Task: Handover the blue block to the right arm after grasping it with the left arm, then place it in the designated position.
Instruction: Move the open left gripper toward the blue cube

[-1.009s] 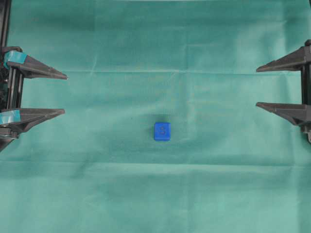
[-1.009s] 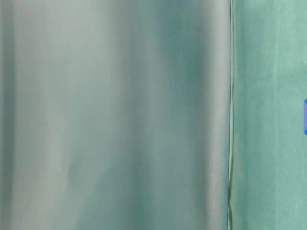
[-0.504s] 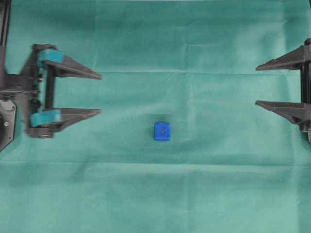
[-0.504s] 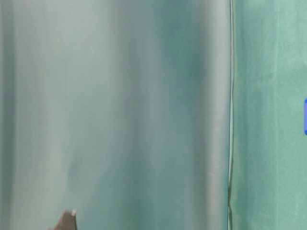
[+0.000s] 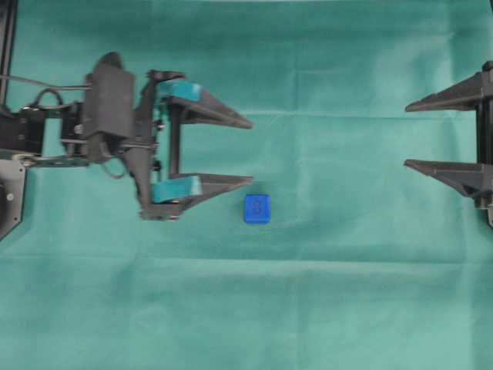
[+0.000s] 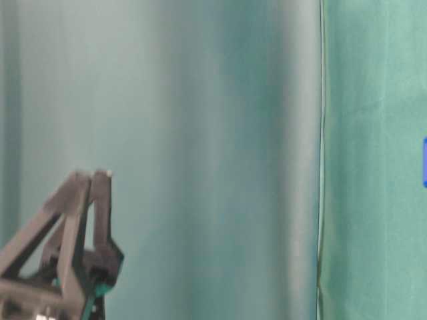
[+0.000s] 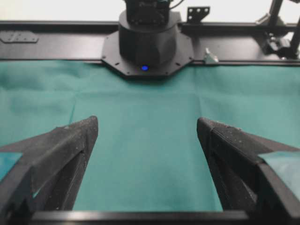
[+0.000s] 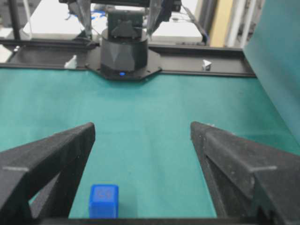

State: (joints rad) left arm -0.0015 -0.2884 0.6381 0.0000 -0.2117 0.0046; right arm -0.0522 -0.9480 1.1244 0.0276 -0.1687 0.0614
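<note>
Seen from overhead: left arm (image 5: 100, 116) reaching in over the green cloth (image 5: 308, 293), its gripper (image 5: 248, 151) with teal-padded fingers (image 5: 176, 187) spread wide and nothing between them. Blue block (image 5: 257, 209) resting on the cloth just beyond and slightly to the outside of the lower fingertip, near it but not touching, and clear of the gap between the two fingers. Embossed mark on the block's top face too faint to read. Right gripper (image 5: 406, 136) at the opposite edge, all black, fingers (image 5: 451, 176) likewise wide apart and holding nothing; block well apart from these tips, nearer to the left gripper than to the right. In the left wrist view: both dark fingers (image 7: 61, 154) framing bare cloth, with the other arm's black base (image 7: 147, 42) far beyond the tips and no block between them. In the right wrist view: block (image 8: 104, 200) low in the frame, close beside the inner edge of the left-hand finger (image 8: 47, 164), standing flat on the cloth, the far arm's base (image 8: 124, 51) straight ahead. At table level: left gripper (image 6: 95, 175) blurred in the lower corner, tips pointing up in the frame, and only a sliver of the block (image 6: 424, 162) at the picture's edge. White marks of the designated position not made out in any view.
</note>
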